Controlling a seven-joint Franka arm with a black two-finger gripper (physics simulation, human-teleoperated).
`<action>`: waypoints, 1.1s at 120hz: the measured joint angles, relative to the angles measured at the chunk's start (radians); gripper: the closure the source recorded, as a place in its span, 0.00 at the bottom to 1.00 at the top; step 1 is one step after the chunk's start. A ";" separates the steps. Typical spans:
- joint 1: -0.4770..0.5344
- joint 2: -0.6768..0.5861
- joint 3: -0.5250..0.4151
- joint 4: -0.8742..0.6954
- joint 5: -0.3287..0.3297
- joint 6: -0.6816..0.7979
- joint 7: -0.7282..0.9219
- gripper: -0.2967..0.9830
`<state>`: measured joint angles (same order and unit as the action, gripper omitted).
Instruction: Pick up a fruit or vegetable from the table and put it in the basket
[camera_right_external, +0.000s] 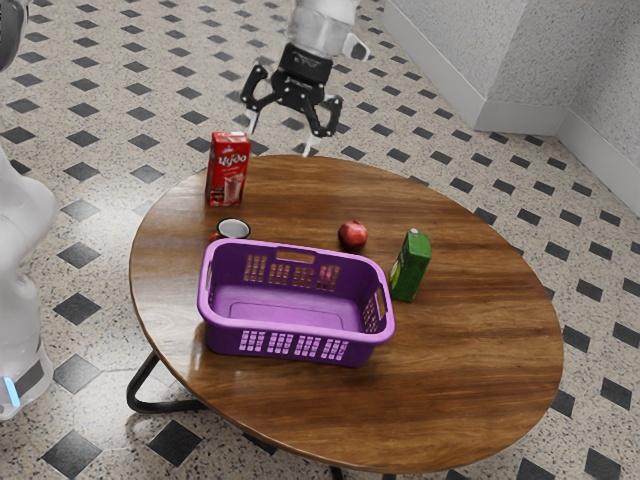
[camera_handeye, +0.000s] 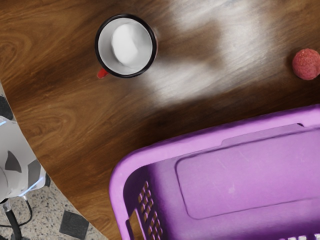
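The red fruit (camera_right_external: 353, 235) is round, deep red and a little mottled; the wrist view shows another, smaller fruit, paler and speckled. The deep red fruit sits on the table (camera_right_external: 470, 350), off the long side of the purple basket (camera_right_external: 295, 347), between the mug (camera_right_external: 233, 230) and the green carton (camera_right_external: 411, 266). The wrist view looks down into the mug: white inside, black rim, red handle. The exterior view shows the red carton (camera_right_external: 228, 170) upright near the table's edge, and the gripper (camera_right_external: 282, 136) raised near that edge, its fingers spread. Wood stretches from the fruit to the far edge, and beyond the green carton toward the exterior view's right.
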<state>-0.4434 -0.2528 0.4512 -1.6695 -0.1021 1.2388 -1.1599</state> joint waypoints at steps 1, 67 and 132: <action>0.000 0.001 0.001 -0.003 -0.001 0.011 -0.016 0.23; 0.076 0.185 0.116 -0.106 -0.066 0.435 -0.436 0.24; 0.139 0.324 0.058 -0.171 -0.221 0.693 -0.264 0.24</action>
<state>-0.3048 0.0712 0.5090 -1.8404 -0.3226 1.9317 -1.4236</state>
